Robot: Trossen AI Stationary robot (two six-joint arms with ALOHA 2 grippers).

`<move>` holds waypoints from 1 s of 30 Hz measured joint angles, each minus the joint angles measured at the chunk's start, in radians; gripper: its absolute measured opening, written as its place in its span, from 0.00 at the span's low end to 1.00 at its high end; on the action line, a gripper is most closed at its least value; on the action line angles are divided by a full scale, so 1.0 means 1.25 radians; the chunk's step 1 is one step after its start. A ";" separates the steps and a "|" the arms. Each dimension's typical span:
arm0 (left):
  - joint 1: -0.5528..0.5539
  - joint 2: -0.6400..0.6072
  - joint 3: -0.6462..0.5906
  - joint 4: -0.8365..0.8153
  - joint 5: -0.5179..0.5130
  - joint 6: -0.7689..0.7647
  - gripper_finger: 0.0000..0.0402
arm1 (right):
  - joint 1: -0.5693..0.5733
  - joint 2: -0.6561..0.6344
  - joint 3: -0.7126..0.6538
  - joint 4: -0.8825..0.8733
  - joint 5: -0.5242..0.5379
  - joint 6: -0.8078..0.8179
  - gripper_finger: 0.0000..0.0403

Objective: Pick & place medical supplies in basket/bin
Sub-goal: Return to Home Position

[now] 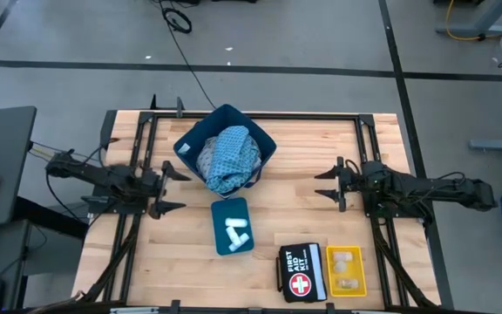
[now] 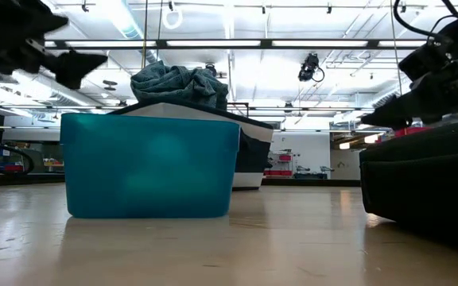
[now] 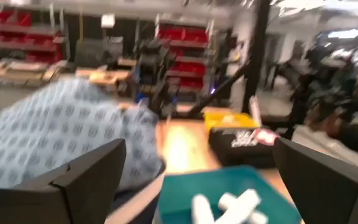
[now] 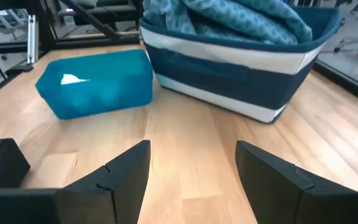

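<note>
Seen from above, with the wooden table (image 1: 299, 218) as the clock face, the left gripper (image 1: 178, 189) hangs at 9 o'clock. Its fingers are spread wide and hold nothing. The right gripper (image 1: 322, 185) hangs opposite at 3 o'clock, its fingers likewise apart and empty. Both point in toward the table's centre.

At 12 o'clock stands a dark blue basket (image 1: 206, 127), turned corner-on. Two patterned gowns (image 1: 230, 157), light blue and grey-blue, are heaped in it above the rim. Just past the basket toward 6 o'clock lies a teal bin (image 1: 224, 212) with white rolls (image 1: 236, 229) inside. At 5 o'clock, by the table's edge, a black first-aid kit (image 1: 301, 272) lies just beside a yellow bin (image 1: 363, 272) that holds a few pale packets (image 1: 344, 258).
</note>
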 joint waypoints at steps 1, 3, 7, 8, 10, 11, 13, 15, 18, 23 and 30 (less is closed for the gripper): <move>0.000 -0.018 0.000 0.000 0.013 0.008 0.99 | 0.000 0.004 0.000 0.000 0.000 0.002 0.61; 0.001 -0.019 -0.004 0.026 0.034 0.022 0.99 | 0.000 0.005 0.000 -0.001 -0.001 0.004 0.61; 0.008 -0.019 -0.005 0.026 0.008 0.037 0.99 | 0.000 0.004 0.000 0.000 -0.004 0.004 0.61; 0.013 -0.019 -0.008 0.026 -0.009 0.038 0.99 | 0.000 0.004 0.000 0.002 -0.004 0.004 0.61; 0.026 -0.019 -0.009 0.031 -0.031 0.045 0.99 | 0.000 0.004 -0.001 0.003 -0.004 0.008 0.61; 0.034 -0.019 -0.009 0.034 -0.040 0.050 0.99 | 0.000 0.004 -0.001 0.003 -0.004 0.009 0.61; 0.054 -0.019 -0.009 0.025 -0.052 0.055 0.99 | 0.000 0.004 -0.001 0.006 -0.006 0.011 0.61; 0.078 -0.019 -0.009 0.027 -0.053 0.060 0.98 | 0.000 0.004 -0.001 0.007 -0.006 0.014 0.61; 0.119 -0.019 -0.009 0.023 -0.021 0.061 0.95 | 0.000 0.004 -0.001 0.008 -0.006 0.015 0.61; 0.182 -0.019 -0.009 -0.001 0.022 0.031 0.88 | 0.000 0.004 -0.001 0.010 -0.007 0.027 0.61; 0.197 -0.019 -0.009 0.001 0.036 0.004 0.85 | 0.000 0.004 -0.001 0.010 -0.006 0.031 0.61</move>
